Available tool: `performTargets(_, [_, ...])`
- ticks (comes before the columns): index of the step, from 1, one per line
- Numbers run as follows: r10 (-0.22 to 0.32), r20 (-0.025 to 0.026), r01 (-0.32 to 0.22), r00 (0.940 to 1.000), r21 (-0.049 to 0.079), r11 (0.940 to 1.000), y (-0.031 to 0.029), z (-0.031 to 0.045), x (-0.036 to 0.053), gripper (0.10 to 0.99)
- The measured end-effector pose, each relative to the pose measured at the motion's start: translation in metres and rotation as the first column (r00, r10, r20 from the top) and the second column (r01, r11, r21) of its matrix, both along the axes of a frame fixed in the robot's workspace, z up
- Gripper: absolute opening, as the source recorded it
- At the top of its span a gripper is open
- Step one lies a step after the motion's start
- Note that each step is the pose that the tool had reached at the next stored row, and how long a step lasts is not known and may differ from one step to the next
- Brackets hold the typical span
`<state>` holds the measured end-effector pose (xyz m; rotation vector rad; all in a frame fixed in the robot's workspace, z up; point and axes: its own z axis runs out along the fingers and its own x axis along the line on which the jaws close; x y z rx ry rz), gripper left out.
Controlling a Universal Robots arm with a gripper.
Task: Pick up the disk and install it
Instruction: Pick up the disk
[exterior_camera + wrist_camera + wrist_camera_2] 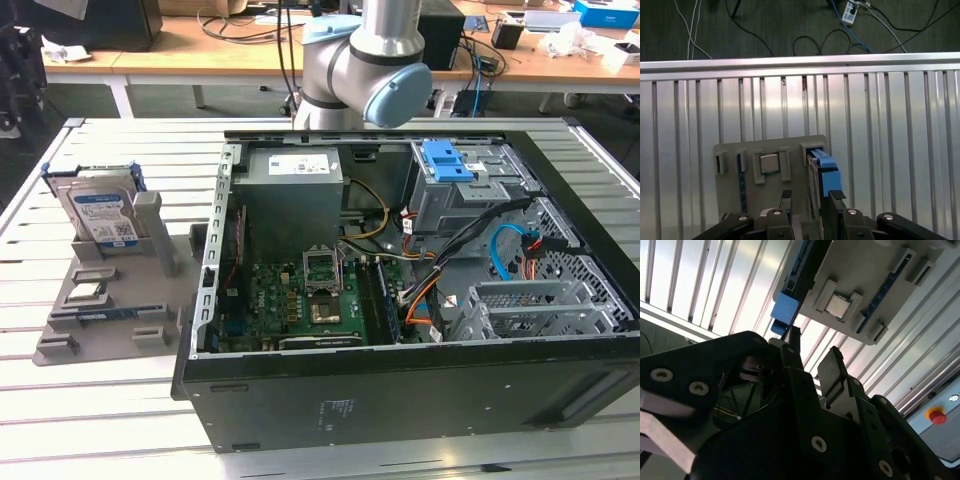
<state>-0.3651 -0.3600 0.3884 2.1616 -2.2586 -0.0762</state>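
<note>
The claw (811, 196) hung open, fingers apart with nothing between them. Just beyond its fingertips the disk (824, 172) stood on edge in a grey holder (727, 192) on the tabletop (890, 150). The print on its white-and-blue label was unreadable.

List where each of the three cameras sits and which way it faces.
Exterior view: off the arm, looking down on the open computer case, with the disk standing in a grey holder at the exterior view's left; the arm shows beyond the case.
First wrist view: on the wrist, looking past the open hand down at holder and disk.
Second wrist view: on the wrist, looking along the hand at the same holder.
Shared: all three show disk and holder.
</note>
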Motion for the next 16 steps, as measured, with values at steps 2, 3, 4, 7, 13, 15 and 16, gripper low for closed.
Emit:
performTargets(2, [0.000, 0.0001, 0.000, 1.0000, 0.000, 1.0000, 0.0010, -0.0004, 0.0001, 0.420])
performTargets(3, [0.000, 0.0001, 0.000, 1.0000, 0.000, 1.0000, 0.0010, -0.0007, 0.0001, 0.420])
performTargets(4, [0.000, -0.0001, 0.000, 1.0000, 0.000, 1.0000, 0.0011, -0.0012, 0.0001, 0.420])
performTargets(7, [0.000, 0.0000, 0.000, 1.0000, 0.000, 1.0000, 0.0011, -0.0039, 0.0001, 0.420])
performTargets(13, [0.000, 0.0000, 0.000, 1.0000, 0.000, 1.0000, 0.0011, -0.0110, 0.0000, 0.420])
performTargets(15, [0.000, 0.0000, 0.000, 1.0000, 0.000, 1.0000, 0.0011, -0.0140, 0.0000, 0.420])
performTargets(16, [0.000, 0.0000, 0.000, 1.0000, 0.000, 1.0000, 0.0011, -0.0156, 0.0000, 0.420])
